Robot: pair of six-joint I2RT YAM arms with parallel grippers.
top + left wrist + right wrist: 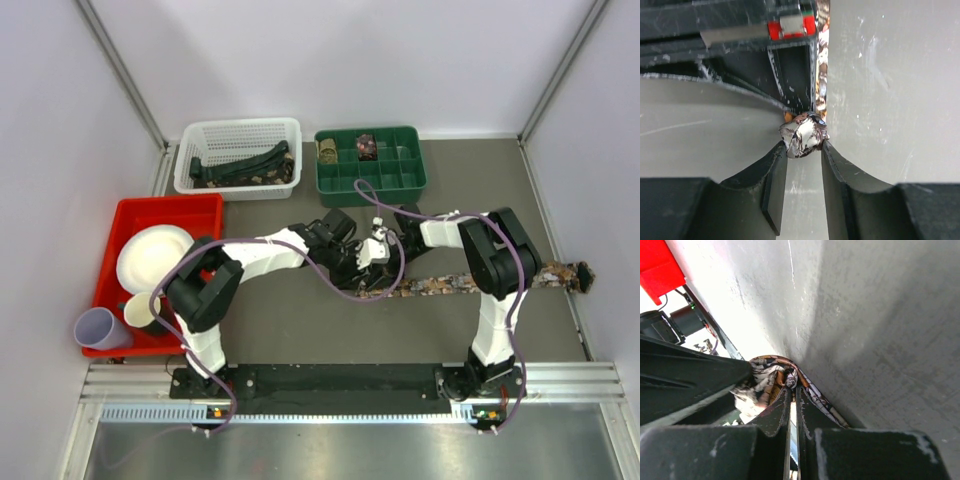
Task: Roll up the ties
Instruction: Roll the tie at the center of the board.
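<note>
A brown-red speckled tie (455, 285) lies as a long flat strip across the table, running right to its wide end (578, 275). Its left end is wound into a small coil (802, 135). My left gripper (802, 150) (362, 268) has a fingertip against each side of that coil. My right gripper (792, 386) (385, 260) comes in from the right. Its fingers stand almost together, pinching the coil's inner end (790, 376), and the fabric curls round the fingertips (805, 390). In the top view both grippers hide the coil.
At the back, a white basket (240, 126) holds dark ties (245, 165). Beside it a green compartment tray (400, 180) holds rolled ties (367, 146). At left, a red tray (165, 210) holds a white plate (153, 258), with a purple cup (100, 328) near it. Purple cables (395, 275) loop over the middle.
</note>
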